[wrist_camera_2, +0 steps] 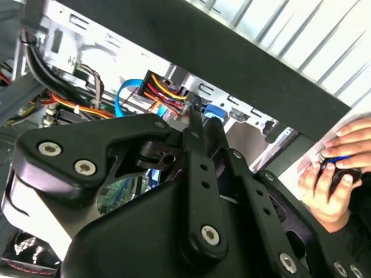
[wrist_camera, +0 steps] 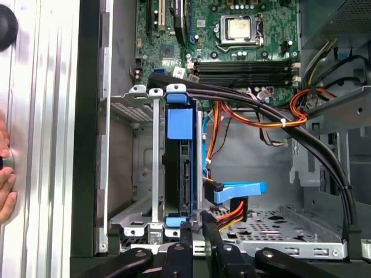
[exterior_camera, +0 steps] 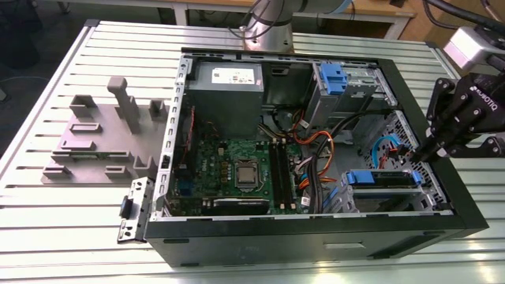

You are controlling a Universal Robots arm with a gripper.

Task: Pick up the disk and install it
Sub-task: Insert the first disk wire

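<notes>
Going from the exterior view's left: a grey moulded fixture [exterior_camera: 99, 139] lies on the slatted metal desk [exterior_camera: 47, 236], then the open black computer case [exterior_camera: 316, 236] with its green motherboard [exterior_camera: 236, 168]. Toward the right the flat silver-grey disk with blue side rails [exterior_camera: 382, 180] sits in the lower metal drive cage [exterior_camera: 387, 201], apparently already seated. The robot's black hand [exterior_camera: 417, 155] hovers at the case's right wall just above that cage, fingers [wrist_camera: 200, 229] drawn together, empty. To finish well, I judge it should press squarely on the rail ends and stay off the orange and blue cables [wrist_camera: 232, 202]. A person's hand [wrist_camera_2: 336, 174] rests outside the case.
</notes>
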